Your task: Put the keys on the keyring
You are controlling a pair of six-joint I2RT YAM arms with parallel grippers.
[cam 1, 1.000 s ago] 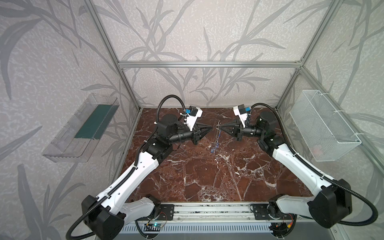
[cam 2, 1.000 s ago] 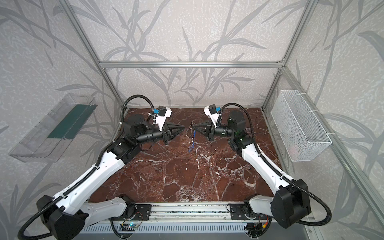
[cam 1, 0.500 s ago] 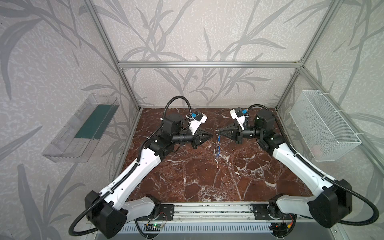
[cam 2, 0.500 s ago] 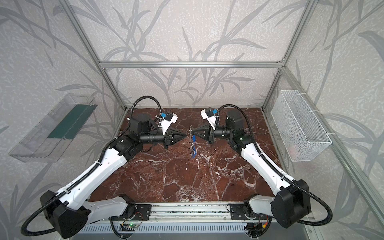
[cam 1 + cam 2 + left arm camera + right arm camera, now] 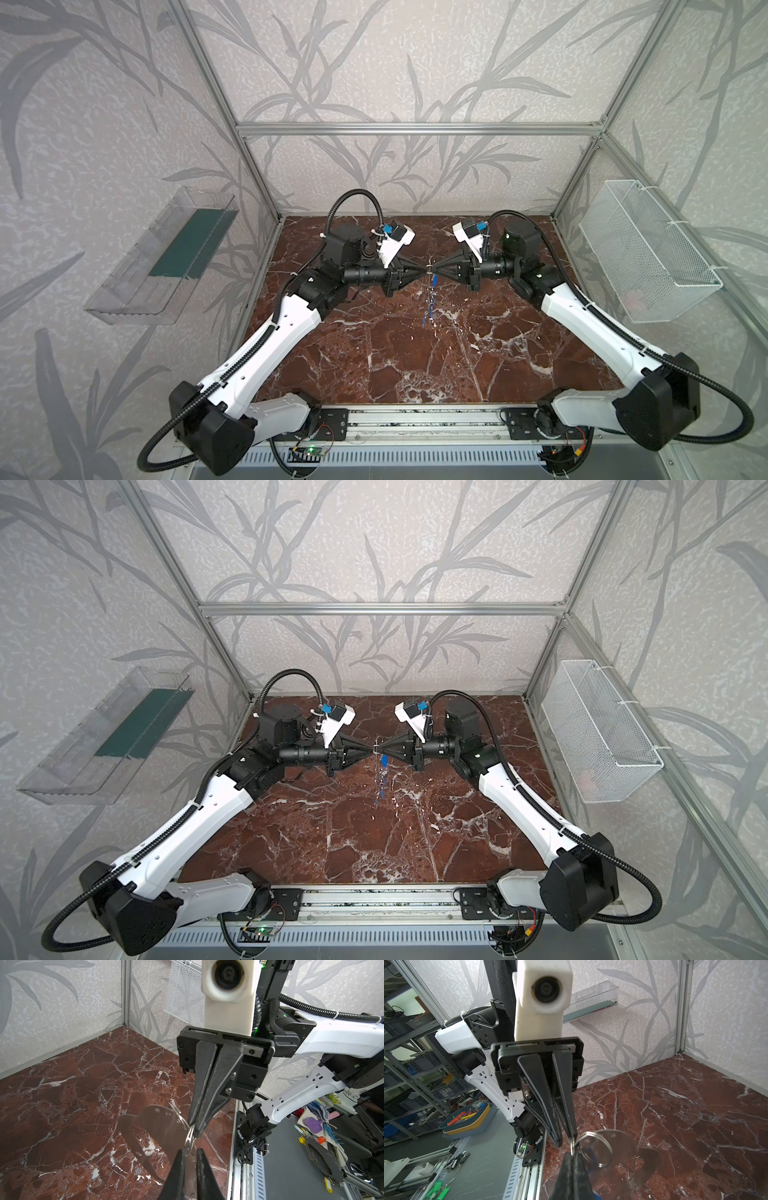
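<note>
So the whole job is hanging in mid-air here, above the far middle of the tabletop (image 5: 374,353). In both top views the two arms are seen nose to nose. The left end effector (image 5: 190,1150) is pointed toward 3 o'clock and the right end effector (image 5: 573,1155) toward 9. A small split ring (image 5: 189,1138) is caught right between the tips.

The right one is clamped tight on that ring, no gap to be seen. The left one's fingers are a hair apart with the ring wire running in between them. Whether it's actually being bitten can't be told from the wrist views.

The keyring (image 5: 160,1120) is hung just beside that ring and drops away toward 6 o'clock in the top views, where it's seen edge-on. Whether its low end is touching the tabletop can't be made out. The keys (image 5: 434,281) are only picked out as blue tags dangling just under the tips.

The next move is probably decided by this: the dangling stack's long axis runs 12-to-6, square across the 9-to-3 line of the fingers. The ring is dead centre, so neither arm is nearer. Any twist or slide likely has to be done along that 9-to-3 line, with the right grip used as the anchor.
</note>
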